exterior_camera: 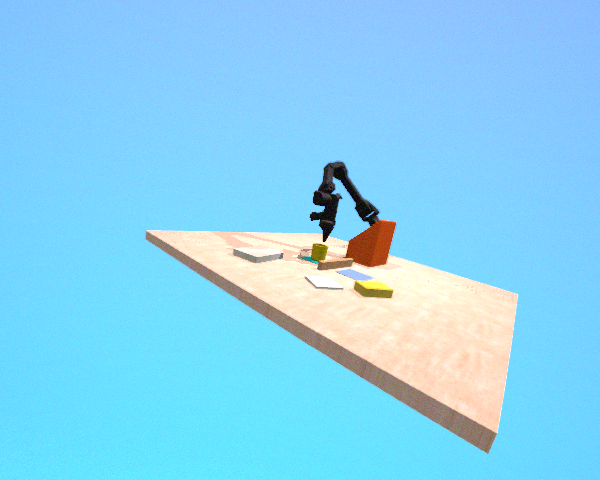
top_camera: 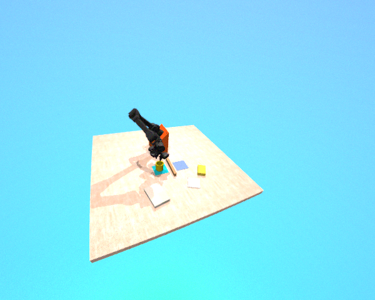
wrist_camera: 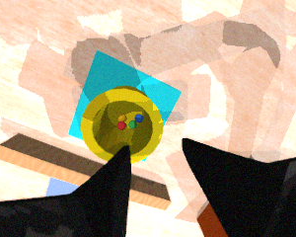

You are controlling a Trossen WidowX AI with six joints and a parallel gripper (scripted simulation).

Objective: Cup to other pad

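A yellow cup [top_camera: 159, 165] [exterior_camera: 319, 251] [wrist_camera: 122, 123] stands upright on the cyan pad [top_camera: 163, 170] [wrist_camera: 109, 74]. Several coloured marbles [wrist_camera: 129, 121] lie inside it. My gripper [top_camera: 160, 157] [exterior_camera: 324, 237] [wrist_camera: 156, 146] is open and hangs just above the cup, clear of its rim, with nothing between the fingers. A pale blue pad [top_camera: 180, 165] [exterior_camera: 354, 273] [wrist_camera: 59, 188] lies on the far side of a wooden bar [top_camera: 172, 167] [exterior_camera: 335, 263] [wrist_camera: 84, 170].
An orange wedge block [top_camera: 164, 137] [exterior_camera: 372, 242] stands at the arm's base. A yellow block [top_camera: 201, 169] [exterior_camera: 373, 288], a thin white sheet [top_camera: 194, 182] [exterior_camera: 323, 282] and a white slab [top_camera: 157, 195] [exterior_camera: 258, 254] lie on the wooden table [top_camera: 123, 225] [exterior_camera: 445, 351].
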